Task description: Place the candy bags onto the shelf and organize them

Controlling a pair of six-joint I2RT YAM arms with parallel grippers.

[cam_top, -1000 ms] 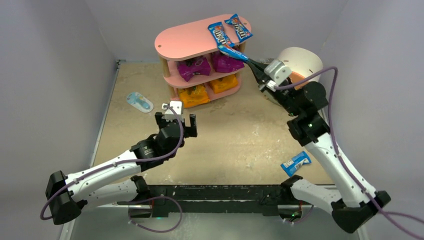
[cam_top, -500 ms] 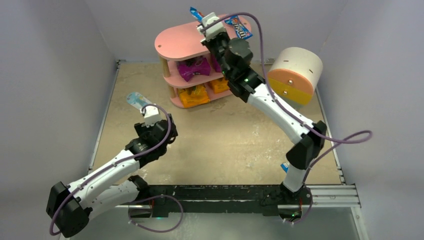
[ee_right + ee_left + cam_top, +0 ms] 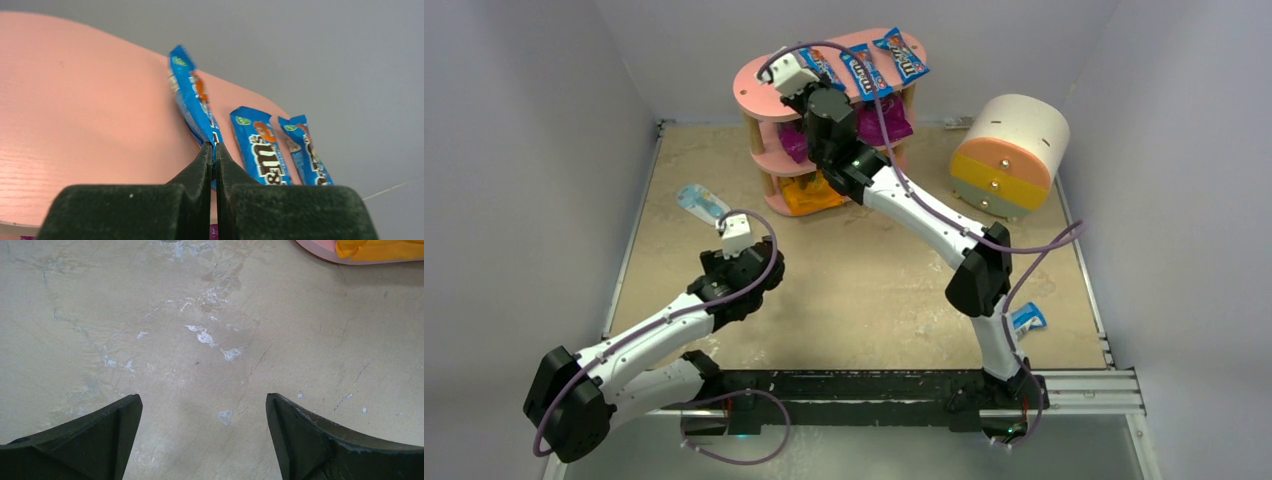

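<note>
Most of the task looks done. At far left a pale blue-and-white oval item lies on the table; it is not one of the bags. Just beside it, the left gripper hovers over bare tabletop, its jaws spread wide with nothing between them.

Moving right, the pink three-tier shelf stands at the back of the table. Its middle board holds the purple bags. An orange bag sits on the bottom board. The right arm covers the spot beside it, so we cannot confirm the second orange bag.

On the top board, the right gripper has its jaws pinched tight on the near end of a blue M&M's packet. The packet's far end rests on the pink board. It appears tilted up on one long edge rather than lying flat. Just to its right, two more M&M's packets lie flat and roughly parallel.

Further right stands a white, orange and yellow cylindrical drawer unit. The fourth M&M's packet lies on the table near the front right, well apart from the shelf.

We judge two things are left: releasing the held packet flat, then shelving the last one.

The held packet is slim, glossy and thin, and it bends slightly along its length.
</note>
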